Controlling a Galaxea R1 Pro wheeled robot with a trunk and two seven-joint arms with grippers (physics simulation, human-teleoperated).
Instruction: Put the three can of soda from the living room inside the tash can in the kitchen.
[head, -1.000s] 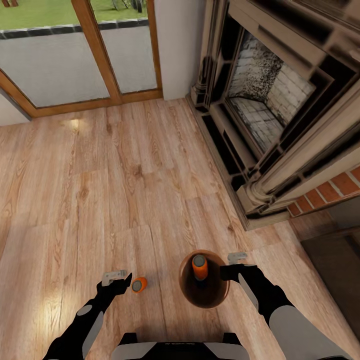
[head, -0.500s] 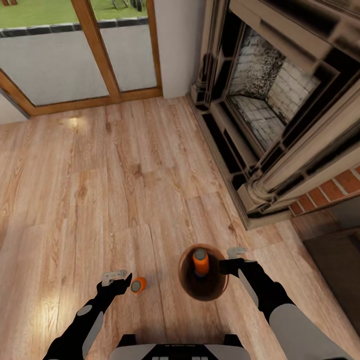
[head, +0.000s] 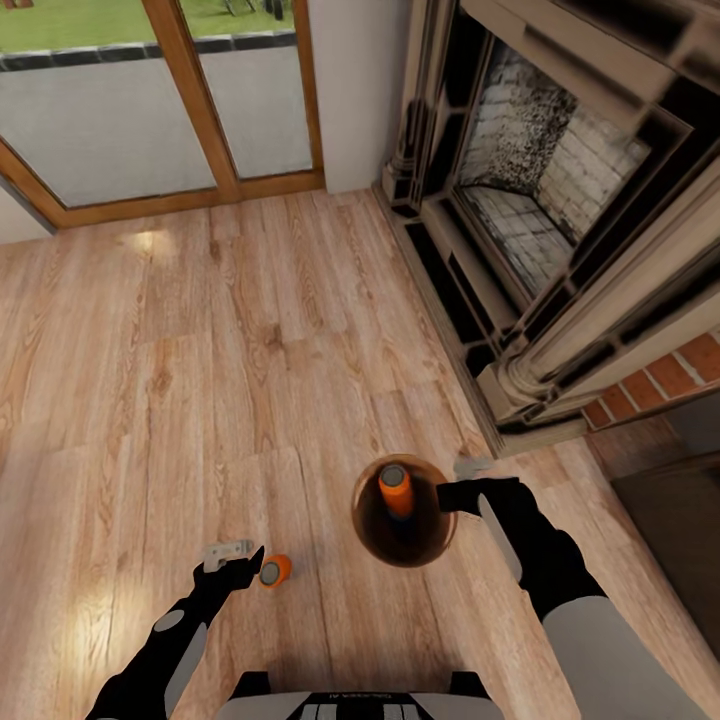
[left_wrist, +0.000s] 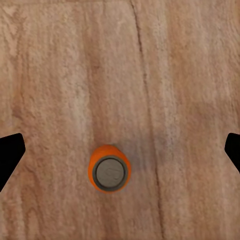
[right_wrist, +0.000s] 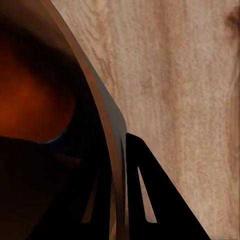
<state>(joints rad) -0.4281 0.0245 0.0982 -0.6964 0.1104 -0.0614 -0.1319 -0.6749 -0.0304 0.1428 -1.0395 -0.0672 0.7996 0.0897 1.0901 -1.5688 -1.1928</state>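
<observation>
The brown trash can (head: 372, 532) hangs just above the wood floor, and my right gripper (head: 455, 494) is shut on its right rim. One orange can of soda (head: 395, 490) stands inside it. In the right wrist view the bin's thin rim (right_wrist: 107, 125) runs between the dark fingers (right_wrist: 145, 200). A second orange can (head: 274, 571) stands upright on the floor just right of my left gripper (head: 238, 562). The left wrist view looks straight down on that can's grey top (left_wrist: 109, 171), below my open left gripper (left_wrist: 120, 150), whose fingers are spread wide and not touching it.
This is the living room. A brick fireplace with a dark surround (head: 540, 230) fills the right side, with red bricks (head: 690, 365) beyond its corner. Wood-framed glass doors (head: 190, 110) stand at the far left. Open wood floor (head: 200, 350) lies ahead.
My right arm has carried the bin, with the can in it, forward and away from my body. The left arm and the can on the floor have stayed put.
</observation>
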